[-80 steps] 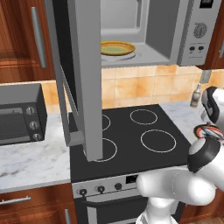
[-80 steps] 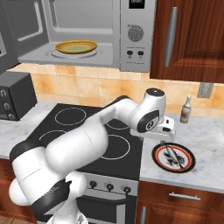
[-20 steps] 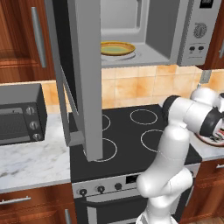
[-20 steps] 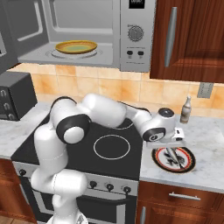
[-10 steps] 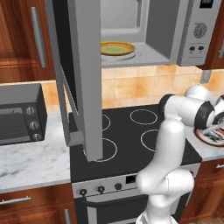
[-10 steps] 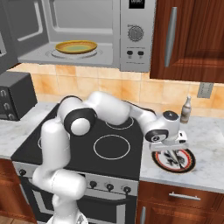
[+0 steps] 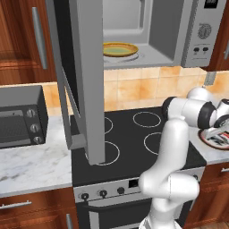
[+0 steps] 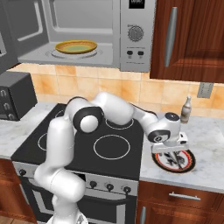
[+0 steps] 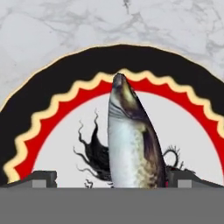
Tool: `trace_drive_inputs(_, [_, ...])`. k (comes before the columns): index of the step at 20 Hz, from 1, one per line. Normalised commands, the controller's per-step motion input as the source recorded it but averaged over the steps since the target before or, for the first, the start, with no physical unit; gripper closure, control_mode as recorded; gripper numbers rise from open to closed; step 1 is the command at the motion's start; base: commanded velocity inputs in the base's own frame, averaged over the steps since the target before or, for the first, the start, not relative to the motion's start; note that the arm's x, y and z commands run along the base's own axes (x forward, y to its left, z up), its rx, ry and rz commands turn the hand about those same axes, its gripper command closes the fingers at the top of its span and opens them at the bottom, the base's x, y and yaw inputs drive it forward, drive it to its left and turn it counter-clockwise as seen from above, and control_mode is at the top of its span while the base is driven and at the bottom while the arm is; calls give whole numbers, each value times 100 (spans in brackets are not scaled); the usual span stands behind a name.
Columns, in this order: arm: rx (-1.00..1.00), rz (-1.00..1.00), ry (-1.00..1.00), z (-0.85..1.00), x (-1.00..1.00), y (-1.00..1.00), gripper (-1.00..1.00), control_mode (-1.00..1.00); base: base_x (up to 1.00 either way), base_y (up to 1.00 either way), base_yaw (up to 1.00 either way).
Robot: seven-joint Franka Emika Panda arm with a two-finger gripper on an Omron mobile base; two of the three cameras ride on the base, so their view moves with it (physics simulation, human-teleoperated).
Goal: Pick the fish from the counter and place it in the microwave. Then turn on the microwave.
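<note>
The fish (image 9: 131,140), silvery with a darker back, lies on a red-and-black-rimmed plate (image 9: 52,87) on the white marble counter (image 9: 43,26). My gripper (image 9: 114,178) is open and low over the plate, one dark fingertip on each side of the fish's body, which fits loosely between them. From the base views the gripper (image 8: 173,153) hangs over the plate (image 8: 190,160) right of the stove, and the hand hides the fish. The microwave (image 8: 135,35) sits above with its door (image 7: 85,76) swung wide open.
A yellow dish (image 8: 76,46) rests inside the microwave. The black stovetop (image 8: 87,135) lies left of the plate. A small bottle (image 8: 186,110) stands by the wall behind the plate. A dark toaster oven (image 7: 18,120) sits on the left counter.
The arm has lowered the hand a little closer to the plate, so the open fingers now straddle the fish. The jaws stayed open.
</note>
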Motion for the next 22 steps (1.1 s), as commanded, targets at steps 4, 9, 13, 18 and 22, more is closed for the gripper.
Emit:
trace_drive_inputs(4, [0,4,3,-19,21,-11,-100,-100,0,0,0])
trace_drive_inputs(9, [0,4,3,-16,11,-3,100,-100,0,0,0])
trace_drive_inputs(13, [0,3,1,-5,1,0,100,-100,0,0,0])
trace_drive_inputs(18, [0,0,-1,0,-15,11,100,-100,0,0,0])
trace_drive_inputs(22, [0,0,-6,5,-33,48,100,-100,0,0,0])
